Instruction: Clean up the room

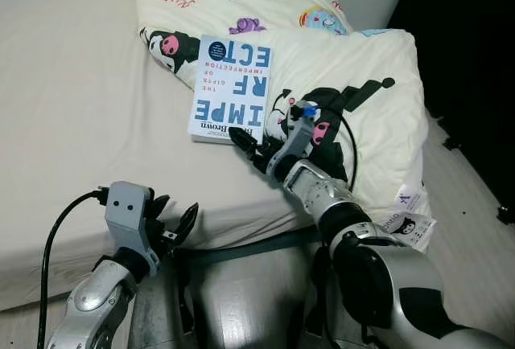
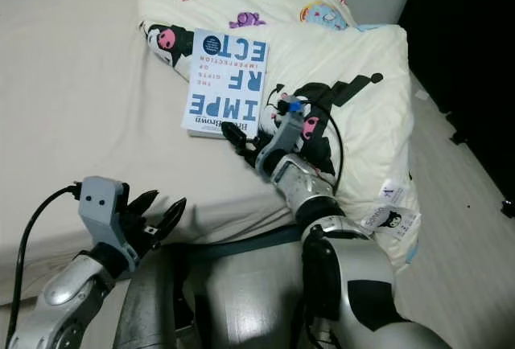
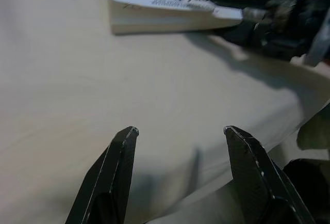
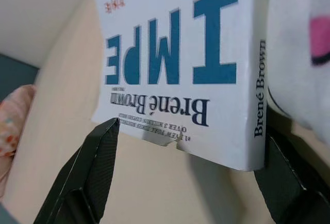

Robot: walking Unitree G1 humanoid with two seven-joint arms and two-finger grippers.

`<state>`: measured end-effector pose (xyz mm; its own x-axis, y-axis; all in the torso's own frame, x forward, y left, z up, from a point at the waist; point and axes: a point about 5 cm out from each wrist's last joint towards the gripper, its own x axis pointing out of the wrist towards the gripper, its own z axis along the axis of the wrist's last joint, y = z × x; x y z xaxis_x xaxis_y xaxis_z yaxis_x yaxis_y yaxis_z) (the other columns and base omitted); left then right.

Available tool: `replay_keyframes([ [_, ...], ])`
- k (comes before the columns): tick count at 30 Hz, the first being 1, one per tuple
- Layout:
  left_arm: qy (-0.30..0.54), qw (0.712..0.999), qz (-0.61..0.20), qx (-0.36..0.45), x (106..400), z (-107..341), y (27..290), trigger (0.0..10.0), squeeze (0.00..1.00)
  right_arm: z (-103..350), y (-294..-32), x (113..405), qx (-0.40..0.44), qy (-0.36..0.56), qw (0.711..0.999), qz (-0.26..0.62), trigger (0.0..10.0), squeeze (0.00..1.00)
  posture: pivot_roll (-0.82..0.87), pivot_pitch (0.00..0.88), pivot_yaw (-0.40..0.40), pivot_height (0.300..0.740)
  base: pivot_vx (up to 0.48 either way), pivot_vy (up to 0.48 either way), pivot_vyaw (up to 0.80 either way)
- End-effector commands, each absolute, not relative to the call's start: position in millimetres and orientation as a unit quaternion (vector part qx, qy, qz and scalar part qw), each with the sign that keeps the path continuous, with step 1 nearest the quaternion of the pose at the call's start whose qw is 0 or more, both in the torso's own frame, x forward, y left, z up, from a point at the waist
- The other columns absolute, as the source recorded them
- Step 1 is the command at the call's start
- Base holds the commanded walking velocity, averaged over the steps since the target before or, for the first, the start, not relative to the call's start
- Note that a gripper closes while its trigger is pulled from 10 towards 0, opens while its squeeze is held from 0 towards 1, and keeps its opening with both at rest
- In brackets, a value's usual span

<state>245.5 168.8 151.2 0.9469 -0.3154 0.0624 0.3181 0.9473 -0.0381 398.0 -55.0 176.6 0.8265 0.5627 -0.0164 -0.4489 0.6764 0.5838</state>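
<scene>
A white book (image 1: 231, 88) lies face up on the beige bed (image 1: 72, 116), its far edge against a cartoon-print pillow (image 1: 362, 67). The right hand (image 4: 185, 177) is spread wide at the book's near end, one finger seemingly just touching its corner. The left hand (image 3: 180, 131) hovers released over bare sheet nearby.

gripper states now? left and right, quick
Left gripper: open, holding nothing, over the bed sheet.
Right gripper: open, fingers on either side of the book's near edge, not yet closed on it.
</scene>
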Motion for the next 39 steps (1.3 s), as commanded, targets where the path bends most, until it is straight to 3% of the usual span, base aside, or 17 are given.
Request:
replay_keyframes([
  [1, -0.018, 0.986, -0.161, -0.032, 242, 148, 167, 10.0, 0.0, 172, -51, 397, 0.291, 0.116, 0.91, 0.27, 10.0, 0.0, 0.23, 0.45, -0.015, 0.52, 0.0, 0.0, 0.0],
  [6, -0.021, 0.986, -0.159, -0.034, 240, 152, 167, 10.0, 0.0, 180, -55, 401, 0.316, 0.1, 0.91, 0.251, 10.0, 0.0, 0.24, 0.462, -0.022, 0.52, 0.0, 0.0, 0.0],
  [11, -0.022, 0.987, -0.156, -0.035, 236, 155, 167, 10.0, 0.0, 200, -63, 407, 0.377, 0.049, 0.891, 0.248, 10.0, 0.0, 0.24, 0.472, -0.028, 0.52, 0.0, 0.0, 0.0],
  [12, -0.021, 0.987, -0.154, -0.035, 235, 156, 167, 10.0, 0.0, 208, -63, 408, 0.389, 0.028, 0.882, 0.265, 7.7, 0.0, 0.24, 0.475, -0.032, 0.52, 0.0, 0.0, 0.0],
  [14, -0.021, 0.987, -0.154, -0.035, 235, 156, 167, 10.0, 0.0, 208, -63, 408, 0.389, 0.028, 0.882, 0.265, 7.7, 0.0, 0.24, 0.475, -0.032, 0.52, 0.0, 0.0, 0.0],
  [15, -0.02, 0.987, -0.153, -0.036, 234, 156, 167, 10.0, 0.0, 215, -63, 408, 0.394, 0.01, 0.874, 0.285, 0.0, 0.0, 0.24, 0.479, -0.036, 0.52, 0.0, 0.0, 0.0],
  [36, -0.033, 0.987, -0.147, -0.051, 247, 161, 160, 10.0, 0.0, 214, -54, 399, 0.339, 0.018, 0.851, 0.4, 0.0, 0.0, 0.2, 0.422, -0.059, 0.52, 0.0, 0.0, 0.0],
  [39, -0.043, 0.985, -0.143, -0.082, 254, 165, 156, 10.0, 0.0, 197, -45, 389, 0.336, 0.037, 0.827, 0.45, 0.0, 0.0, 0.19, 0.406, -0.059, 0.52, 0.0, 0.0, 0.0],
])
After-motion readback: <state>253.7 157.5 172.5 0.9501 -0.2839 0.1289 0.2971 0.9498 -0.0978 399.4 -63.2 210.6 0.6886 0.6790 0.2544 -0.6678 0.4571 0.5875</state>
